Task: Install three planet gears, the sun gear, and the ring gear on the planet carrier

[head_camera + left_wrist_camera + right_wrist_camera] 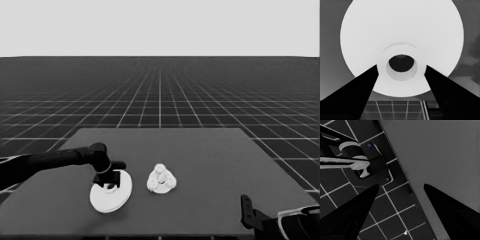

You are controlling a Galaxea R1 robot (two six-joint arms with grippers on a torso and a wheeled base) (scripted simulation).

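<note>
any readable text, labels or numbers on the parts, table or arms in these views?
None. The large white round disc under the left tool, the smaller white round part topped with small gears, the dark table and the parked right tool all show blank surfaces.

Dark flat table (210,165) w/ straight edges, dark floor (160,90) w/ pale grid lines running to horizon, pale blank band (160,27) above, table corner (440,157) over grid floor, even light
</note>
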